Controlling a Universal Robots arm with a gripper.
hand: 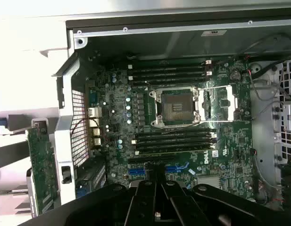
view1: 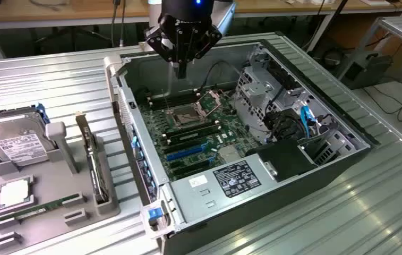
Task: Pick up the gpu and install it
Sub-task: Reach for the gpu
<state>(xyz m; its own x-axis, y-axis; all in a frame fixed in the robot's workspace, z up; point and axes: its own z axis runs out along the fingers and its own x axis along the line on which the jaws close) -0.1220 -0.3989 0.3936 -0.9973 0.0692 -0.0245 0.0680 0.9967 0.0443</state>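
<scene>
Closest in, my black metal gripper has its fingers pressed together with nothing between them. It hangs over the green motherboard inside the open silver-and-black computer case. The gpu, a slim dark circuit card with a long silver end bracket, stands on edge in a grey moulded holder tray outside the case, towards the exterior view's left, well apart from my gripper.
</scene>
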